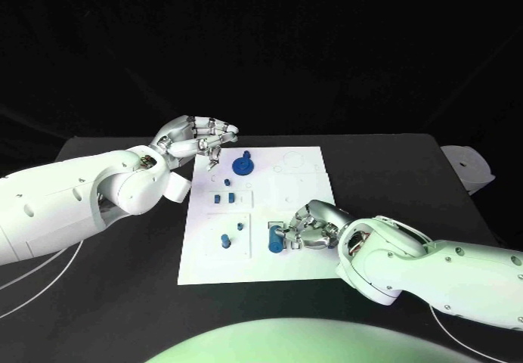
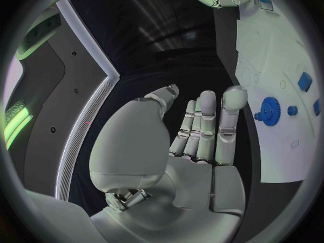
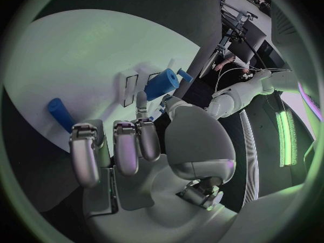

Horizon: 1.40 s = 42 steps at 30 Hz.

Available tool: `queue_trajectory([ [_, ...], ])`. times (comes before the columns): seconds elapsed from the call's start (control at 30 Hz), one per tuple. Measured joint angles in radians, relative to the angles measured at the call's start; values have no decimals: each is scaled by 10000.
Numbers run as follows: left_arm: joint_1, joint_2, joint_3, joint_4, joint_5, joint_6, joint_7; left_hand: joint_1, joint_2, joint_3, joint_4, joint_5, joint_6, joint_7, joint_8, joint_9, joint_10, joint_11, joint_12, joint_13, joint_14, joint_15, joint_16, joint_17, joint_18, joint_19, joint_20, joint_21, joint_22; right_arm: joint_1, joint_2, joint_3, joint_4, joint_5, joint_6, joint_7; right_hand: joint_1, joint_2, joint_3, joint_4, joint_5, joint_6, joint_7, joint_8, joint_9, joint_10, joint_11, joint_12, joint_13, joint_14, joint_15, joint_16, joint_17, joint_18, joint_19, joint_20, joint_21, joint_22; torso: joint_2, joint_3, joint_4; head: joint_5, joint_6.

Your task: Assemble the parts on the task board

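The white task board [image 1: 261, 257] lies in the middle of the black table. On its near half a blue cylinder [image 1: 273, 239] is held tilted over a recess. My right hand [image 1: 308, 227] is at its side, and in the right wrist view the thumb and a fingertip [image 3: 140, 100] pinch the end of the blue cylinder [image 3: 162, 83]. A blue gear [image 1: 243, 164] sits on the board's far left part. My left hand [image 1: 202, 140] hovers just beyond that corner, fingers apart and holding nothing. The left wrist view shows the left hand [image 2: 196, 129] beside the gear [image 2: 271, 112].
Small blue parts stand on the board's left half: a peg [image 1: 227, 181], a pair of blocks [image 1: 224, 199] and a short piece [image 1: 226, 240]. Another blue peg [image 3: 61, 113] lies past my right hand. A white object [image 1: 468, 166] sits at the table's far right edge.
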Motion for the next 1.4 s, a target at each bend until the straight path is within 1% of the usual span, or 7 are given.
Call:
queue_trajectory([
  [0.07,0,-2,0,1,0,1,-2,0,0,0,0,0,0,0,0,0,0,0,0,0,0,0,0,0,0,0,0,0,0,0,6,0,-7,-7,0,-16,-177,87,-170,2,-253,0,0,40,34,0,0,0,0,0,0,0,0,0,0,0,0,0,0,0,2,0,3],
  [0.17,-1,-7,0,4,0,4,-7,0,0,0,0,0,0,0,0,0,0,0,0,0,0,0,0,1,1,0,0,0,-1,0,6,0,-11,-28,-5,-40,-262,128,-234,18,-361,0,0,40,42,0,0,0,-1,0,0,0,-1,0,0,0,0,-1,0,-1,6,1,6],
  [0.33,-1,-18,0,9,1,8,-14,0,0,0,0,0,0,0,0,-1,0,0,0,0,0,0,0,1,1,0,0,0,-1,0,-99,0,128,-103,-35,-19,-179,204,-274,-22,-242,-36,-36,77,76,-36,-35,0,-1,0,0,0,-1,0,0,0,0,-1,0,-2,4,1,7],
  [0.6,-1,-50,0,13,2,14,-24,53,53,0,0,0,0,0,-1,3,-22,23,40,0,0,0,0,0,0,0,0,0,-1,-11,-530,0,669,-312,-262,292,-28,190,-302,-50,-199,-36,-36,115,103,0,-72,0,-2,2,-2,39,-1,0,-3,-2,0,-3,-7,-1,-6,33,19],
  [0.73,-1,-52,0,13,2,17,-29,53,52,0,0,0,0,0,0,8,-37,38,40,0,0,0,0,0,1,0,0,0,-2,-11,-616,2,812,-396,-301,494,392,144,-372,-65,-163,-36,-36,193,161,0,-71,0,-3,3,-69,39,-2,-1,1,-74,0,-3,-18,-1,-14,41,34],
  [0.9,-1,-40,0,12,2,22,-34,53,53,0,0,0,0,0,-1,8,-37,38,40,0,0,0,0,0,1,0,0,0,-2,-15,-514,2,701,-449,-135,647,1257,67,-299,-191,-454,-24,-47,270,213,1,-143,0,-3,0,-73,39,-2,0,1,-74,0,-4,-18,-1,-12,32,56],
  [1.4,-1,-46,0,13,3,37,-47,53,52,0,0,0,0,0,40,6,-36,38,39,0,0,0,0,-8,0,0,0,1,-3,-32,-208,0,348,-629,269,498,1439,166,-240,-132,-454,69,-139,425,278,1,-142,48,-5,35,-108,39,-4,0,-36,-110,0,-5,2,-7,12,70,56],
])
